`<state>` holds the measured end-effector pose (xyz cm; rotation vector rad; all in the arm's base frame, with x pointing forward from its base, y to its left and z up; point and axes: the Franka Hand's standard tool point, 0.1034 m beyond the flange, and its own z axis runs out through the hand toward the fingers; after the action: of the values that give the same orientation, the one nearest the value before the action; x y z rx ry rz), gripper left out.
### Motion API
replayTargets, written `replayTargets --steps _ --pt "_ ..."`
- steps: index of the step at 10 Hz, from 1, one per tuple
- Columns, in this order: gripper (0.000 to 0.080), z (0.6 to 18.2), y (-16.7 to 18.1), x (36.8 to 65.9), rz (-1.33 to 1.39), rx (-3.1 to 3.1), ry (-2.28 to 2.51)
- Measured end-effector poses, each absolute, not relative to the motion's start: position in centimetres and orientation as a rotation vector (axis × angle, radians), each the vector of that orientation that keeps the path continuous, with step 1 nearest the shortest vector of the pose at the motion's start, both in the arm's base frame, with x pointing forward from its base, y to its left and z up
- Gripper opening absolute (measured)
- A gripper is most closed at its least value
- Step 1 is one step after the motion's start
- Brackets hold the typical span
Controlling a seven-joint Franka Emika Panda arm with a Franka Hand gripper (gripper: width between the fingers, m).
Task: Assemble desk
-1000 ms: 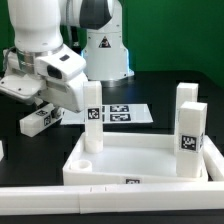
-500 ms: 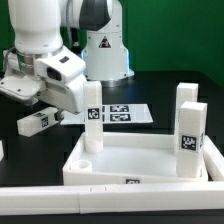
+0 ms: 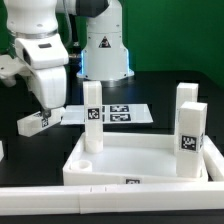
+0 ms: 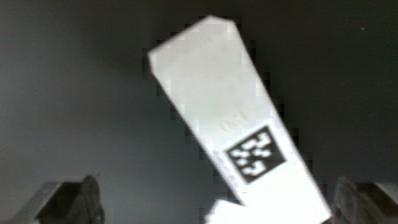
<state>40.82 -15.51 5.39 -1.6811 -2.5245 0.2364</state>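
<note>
The white desk panel [image 3: 140, 160] lies at the front with its raised rim up. Three white tagged legs stand in its corner sockets: one on the exterior view's left [image 3: 92, 125] and two on its right [image 3: 190, 135] [image 3: 186, 102]. A fourth leg [image 3: 37, 123] lies loose on the black table at the left; it also shows in the wrist view [image 4: 222, 110], tag up. My gripper [image 3: 48, 106] hangs just above this leg. In the wrist view the gripper [image 4: 217, 205] is open, with its fingers wide apart on either side of the leg's end and not touching it.
The marker board [image 3: 122, 113] lies flat on the table behind the panel. A white robot base [image 3: 105, 45] stands at the back. A white rail [image 3: 60, 200] runs along the front edge.
The arm's wrist has swung round from a tilted pose to point straight down over the loose leg. The legs and panel have not moved.
</note>
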Motion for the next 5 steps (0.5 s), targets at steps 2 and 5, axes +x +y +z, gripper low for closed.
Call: replayTargets --steps 2,5 --pt "0.0649 5.42 -15.43 41.07 0.245 -1.841 -2.425" --pt "0.0649 5.47 -15.54 41.19 0.254 -2.111 -2.217"
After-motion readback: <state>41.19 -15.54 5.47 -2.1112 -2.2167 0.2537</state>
